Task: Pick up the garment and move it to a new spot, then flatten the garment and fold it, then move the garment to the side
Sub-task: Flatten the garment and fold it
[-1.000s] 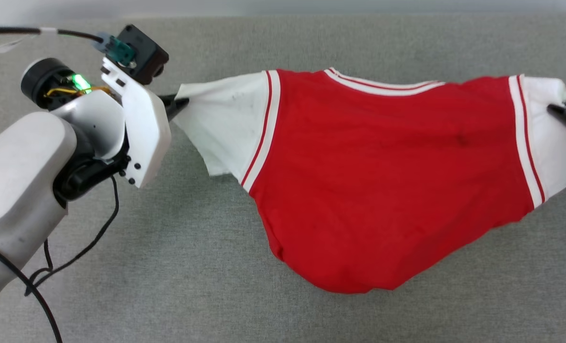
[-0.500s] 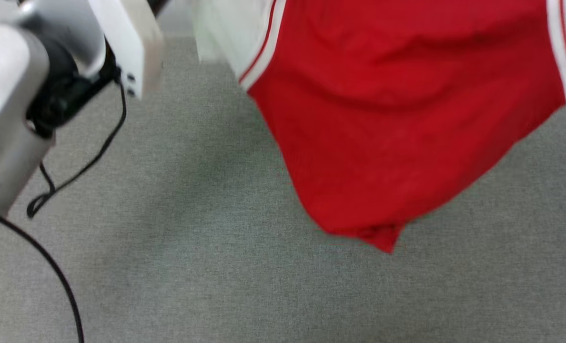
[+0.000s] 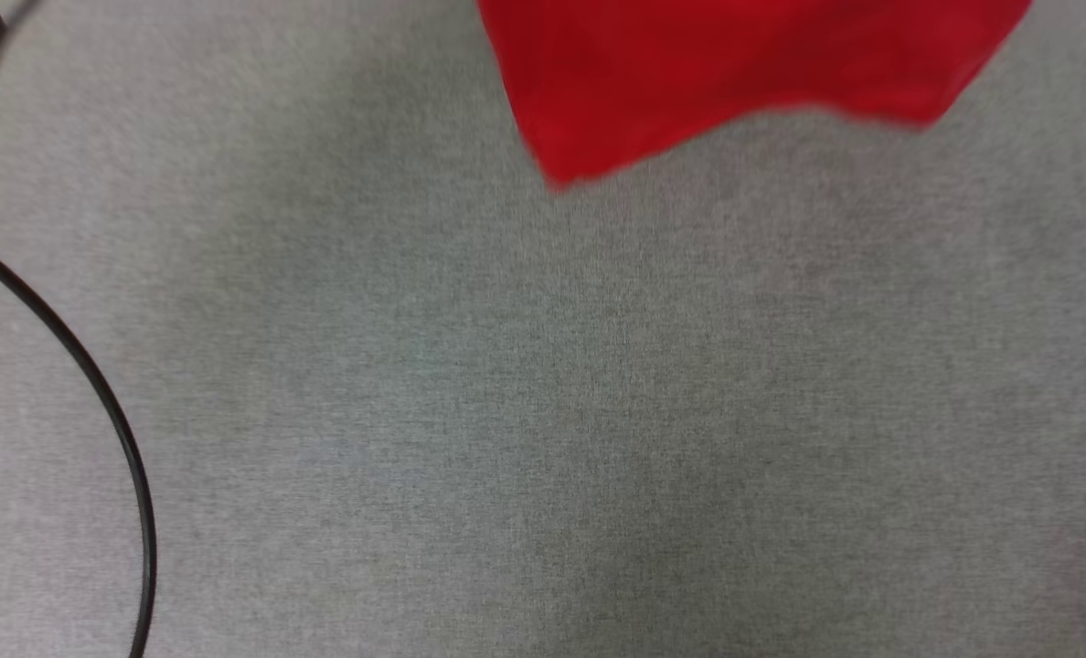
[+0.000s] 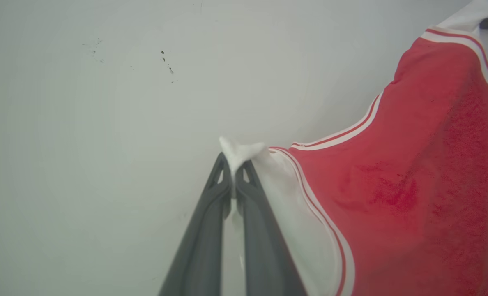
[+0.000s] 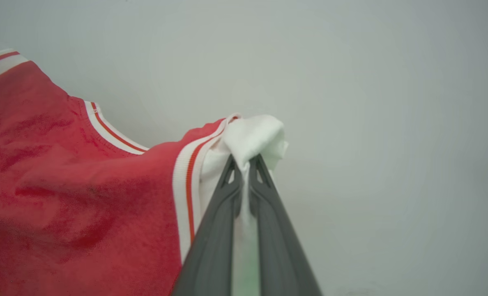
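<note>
Since a second ago the grippers have risen, so the garment [image 3: 744, 73], then spread across the middle of the head camera's view, is now a blurred red hem at the top edge, hanging above the grey woven surface [image 3: 543, 411]. On the left, the left gripper [image 4: 232, 164] is pinched together on a small tuft of white sleeve; on the right, the right gripper [image 5: 244, 162] is clamped on a fuller bunch of the other sleeve. The left hold looks the weaker: with so little cloth caught, a tug or swing could pull it free and drop the shirt crumpled. A black cable [image 3: 113, 429] curving past on the left might snag the hem. Behind stands a plain pale wall [image 4: 84, 123], lightly specked
</note>
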Robot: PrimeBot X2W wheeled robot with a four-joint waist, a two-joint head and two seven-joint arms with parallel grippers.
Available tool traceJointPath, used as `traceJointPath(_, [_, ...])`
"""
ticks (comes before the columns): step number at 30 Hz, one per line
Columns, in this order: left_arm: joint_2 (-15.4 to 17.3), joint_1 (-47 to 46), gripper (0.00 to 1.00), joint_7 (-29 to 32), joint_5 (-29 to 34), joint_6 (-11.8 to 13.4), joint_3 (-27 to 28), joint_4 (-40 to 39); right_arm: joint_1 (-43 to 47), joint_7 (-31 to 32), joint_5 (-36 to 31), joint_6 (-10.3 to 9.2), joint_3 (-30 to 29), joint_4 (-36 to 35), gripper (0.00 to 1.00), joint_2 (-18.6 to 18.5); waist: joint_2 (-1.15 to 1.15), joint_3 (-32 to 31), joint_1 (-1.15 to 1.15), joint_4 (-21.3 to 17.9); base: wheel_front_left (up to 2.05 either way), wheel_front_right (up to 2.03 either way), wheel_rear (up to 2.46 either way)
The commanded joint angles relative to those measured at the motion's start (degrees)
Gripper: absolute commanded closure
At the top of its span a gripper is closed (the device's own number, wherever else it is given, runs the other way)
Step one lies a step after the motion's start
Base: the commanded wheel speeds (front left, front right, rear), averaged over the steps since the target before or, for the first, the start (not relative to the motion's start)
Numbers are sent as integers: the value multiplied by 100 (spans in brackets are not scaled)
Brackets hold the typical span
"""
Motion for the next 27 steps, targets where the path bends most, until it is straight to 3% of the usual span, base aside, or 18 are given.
traceJointPath(1, [1, -218, 100, -53, 51, -2, 46, 113, -275, -84, -128, -4, 37, 137, 100, 73, 0, 310, -1, -19, 0, 0, 0])
traceJointPath(7, [-106, -1007, 100, -337, 114, -83, 182, 602, -1325, -502, -551, -4, 112, 873, 100, 375, 0, 638, -1, -10, 0, 0, 0])
traceJointPath(8, [-172, -1293, 100, -563, 120, -136, 160, 1001, -1714, -830, -658, -4, 258, 1358, 100, 585, 0, 766, -1, 20, 0, 0, 0])
traceJointPath(10, [-203, -1256, 100, -667, 104, -152, 101, 1145, -1705, -982, -638, -4, 326, 1526, 100, 639, 0, 794, -1, 29, 0, 0, 0])
traceJointPath(16, [-133, -455, 100, -1109, -48, -191, -345, 1485, -986, -1611, -474, -4, 906, 2079, 100, 803, 0, 708, -1, 26, 0, 0, 0])
traceJointPath(27, [245, 1677, 100, -1705, -571, -197, -1012, 1114, 669, -2441, 75, -4, 1609, 2440, 100, 1033, 0, 105, -1, -66, 0, 0, 0])
